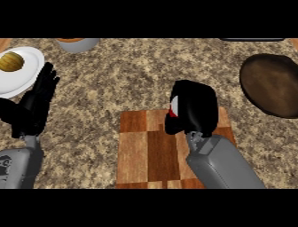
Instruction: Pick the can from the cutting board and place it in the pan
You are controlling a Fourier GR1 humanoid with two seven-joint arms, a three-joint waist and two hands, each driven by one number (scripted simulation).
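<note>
1. The right hand [192, 107], at frame centre, has its fingers curled round the can [173, 107]; only a red-and-white sliver shows.
2. It sits over the cutting board's [148, 150] upper edge.
3. The dark pan [277, 85] lies at the upper right.
4. The left hand [30, 106] rests with fingers straight at the left.

A red and white can [173, 107] shows as a sliver over the checkered wooden cutting board [148, 150], mostly hidden. The dark round pan [277, 85] lies well apart, to the right.
</note>
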